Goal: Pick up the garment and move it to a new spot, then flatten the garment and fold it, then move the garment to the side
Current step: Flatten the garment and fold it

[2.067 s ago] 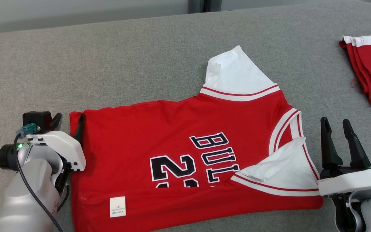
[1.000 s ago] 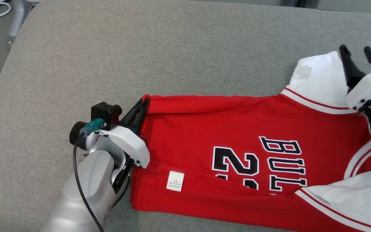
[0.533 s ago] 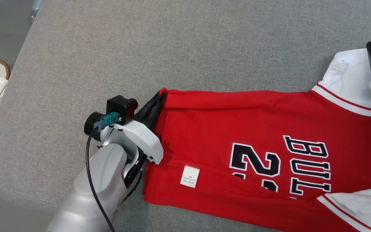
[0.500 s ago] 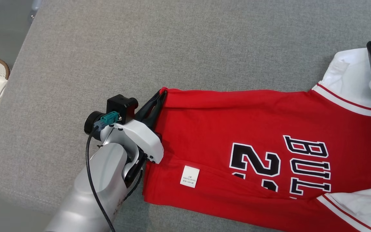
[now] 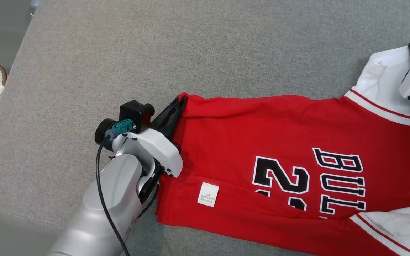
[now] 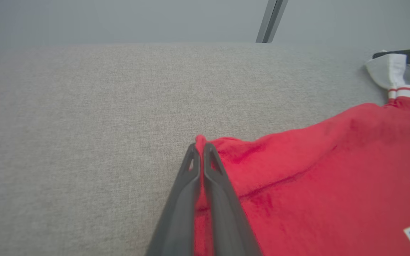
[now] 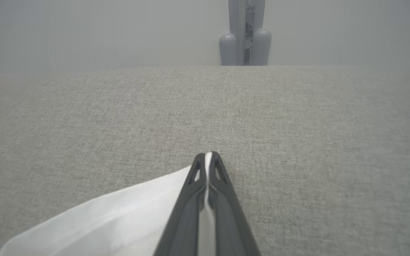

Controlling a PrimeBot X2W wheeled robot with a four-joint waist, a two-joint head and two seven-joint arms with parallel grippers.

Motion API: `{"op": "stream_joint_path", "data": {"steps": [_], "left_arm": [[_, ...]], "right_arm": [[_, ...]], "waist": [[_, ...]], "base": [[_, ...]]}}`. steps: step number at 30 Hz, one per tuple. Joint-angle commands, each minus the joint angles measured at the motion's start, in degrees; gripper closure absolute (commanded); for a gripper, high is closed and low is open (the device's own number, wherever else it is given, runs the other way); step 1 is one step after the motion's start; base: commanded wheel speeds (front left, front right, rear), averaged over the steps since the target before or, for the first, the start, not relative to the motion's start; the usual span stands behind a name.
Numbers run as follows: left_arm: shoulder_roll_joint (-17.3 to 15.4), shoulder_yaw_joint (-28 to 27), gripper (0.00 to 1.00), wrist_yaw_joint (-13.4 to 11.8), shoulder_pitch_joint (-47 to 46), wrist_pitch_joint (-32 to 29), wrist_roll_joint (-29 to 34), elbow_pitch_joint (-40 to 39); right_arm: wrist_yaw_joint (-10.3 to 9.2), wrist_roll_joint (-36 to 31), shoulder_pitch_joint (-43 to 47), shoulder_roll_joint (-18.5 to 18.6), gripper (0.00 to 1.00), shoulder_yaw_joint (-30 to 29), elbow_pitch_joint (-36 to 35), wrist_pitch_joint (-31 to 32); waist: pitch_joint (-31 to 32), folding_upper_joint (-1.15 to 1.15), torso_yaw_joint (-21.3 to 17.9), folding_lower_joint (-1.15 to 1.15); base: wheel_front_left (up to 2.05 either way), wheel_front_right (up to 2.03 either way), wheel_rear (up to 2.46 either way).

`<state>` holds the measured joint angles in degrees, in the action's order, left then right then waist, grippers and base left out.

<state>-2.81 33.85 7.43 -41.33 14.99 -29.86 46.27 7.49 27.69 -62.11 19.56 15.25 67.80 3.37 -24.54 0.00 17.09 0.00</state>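
Left gripper (image 6: 200,148) clamped on garment (image 5: 262,135) hem corner, right gripper (image 7: 208,156) pinching white sleeve (image 7: 119,213)

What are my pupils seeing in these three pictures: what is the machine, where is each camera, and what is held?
It is a two-armed robot. The wide picture comes from a camera on its head, looking down at a red jersey lying on a grey padded surface. The other two come from cameras on its wrists, each looking along that arm's two dark fingers. The left arm's fingers are shut on the jersey's red hem corner; the right arm's fingers are shut on its white sleeve.
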Motion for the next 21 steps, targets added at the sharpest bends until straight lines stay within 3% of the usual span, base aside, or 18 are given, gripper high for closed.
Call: {"op": "stream_joint_path", "data": {"steps": [1,12,21], "left_arm": [[-0.25,-0.07,1.0,0.08,-0.81,0.23,-0.2,0.2],[-0.4,-2.08,1.0,0.08,0.47,0.23,0.91,2.28],[-1.48,-4.08,1.0,0.09,2.4,0.22,2.38,3.45]], "right_arm": [[0.0,0.69,0.0,0.28,1.0,0.57,-0.59,-1.07],[0.0,7.57,5.15,1.02,1.0,4.92,-6.08,-9.62],[0.0,16.57,13.28,3.09,1.0,8.44,-14.45,-13.98]], "waist": [[0.15,0.0,-0.13,0.0],[3.86,0.0,-2.59,0.0],[8.62,0.0,-5.94,0.0]], "base": [[0.0,0.0,0.0],[0.0,0.0,0.0],[0.0,0.0,0.0]]}}
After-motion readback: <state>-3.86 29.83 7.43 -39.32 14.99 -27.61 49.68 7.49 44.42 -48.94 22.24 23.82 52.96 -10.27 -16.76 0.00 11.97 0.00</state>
